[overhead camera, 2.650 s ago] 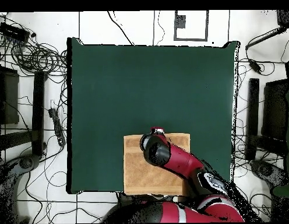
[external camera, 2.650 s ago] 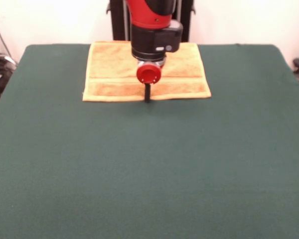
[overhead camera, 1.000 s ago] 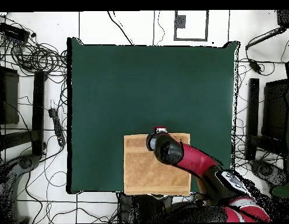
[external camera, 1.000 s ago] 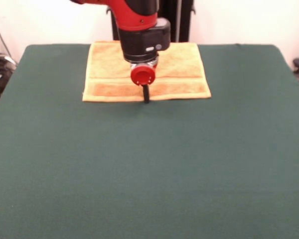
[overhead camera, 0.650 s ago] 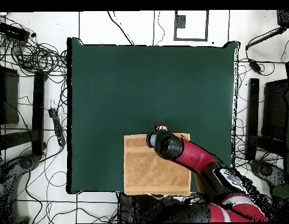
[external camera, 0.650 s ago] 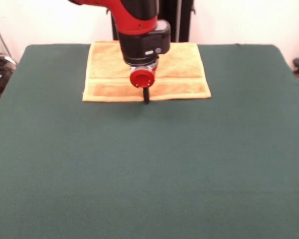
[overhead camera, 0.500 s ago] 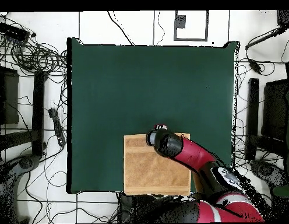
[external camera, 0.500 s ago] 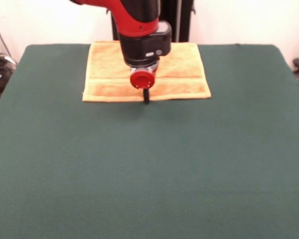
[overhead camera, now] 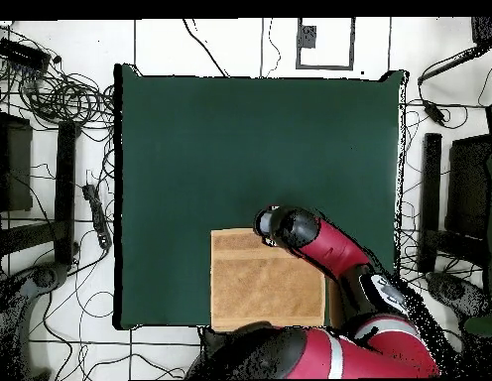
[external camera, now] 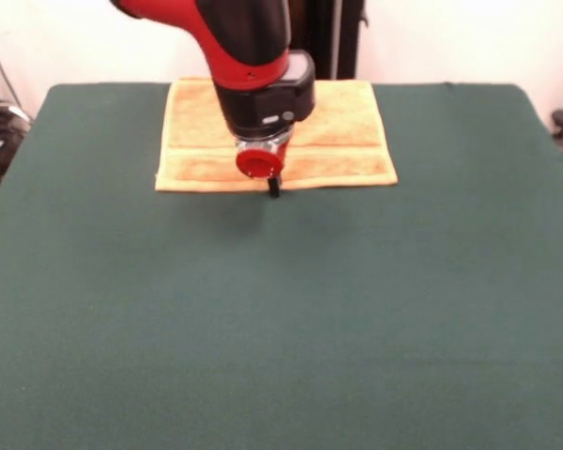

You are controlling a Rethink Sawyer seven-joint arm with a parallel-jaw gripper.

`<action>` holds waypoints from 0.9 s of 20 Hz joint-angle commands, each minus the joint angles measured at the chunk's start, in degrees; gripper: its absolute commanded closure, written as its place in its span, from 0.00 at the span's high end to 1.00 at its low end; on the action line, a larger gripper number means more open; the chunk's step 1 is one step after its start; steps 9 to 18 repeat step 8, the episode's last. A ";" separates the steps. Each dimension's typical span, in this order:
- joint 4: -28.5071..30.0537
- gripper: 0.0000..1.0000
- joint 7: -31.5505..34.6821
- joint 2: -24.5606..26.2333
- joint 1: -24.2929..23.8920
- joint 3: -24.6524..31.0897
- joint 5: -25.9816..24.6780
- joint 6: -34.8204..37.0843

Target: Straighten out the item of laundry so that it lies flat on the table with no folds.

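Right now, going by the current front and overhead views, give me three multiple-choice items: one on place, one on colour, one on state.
1. Where does the towel lie on the table?
A. at the edge by the robot's base
B. in the centre
C. at the edge farthest from the base

2. What colour is the table's cloth?
A. white
B. dark green
C. blue

3. How does the towel look?
A. crumpled in a heap
B. hanging off the table
C. spread out as a rectangle

Answers: 1 A, it sits at the far edge in the front view. 2 B, green throughout. 3 C, straight edges show around the gripper.
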 commanded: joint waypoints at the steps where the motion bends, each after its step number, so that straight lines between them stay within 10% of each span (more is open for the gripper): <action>1: -22.83 0.00 9.93 13.30 0.80 -1.29 9.51 -19.92; 18: -27.98 0.00 11.65 16.07 0.91 -3.62 12.70 -19.28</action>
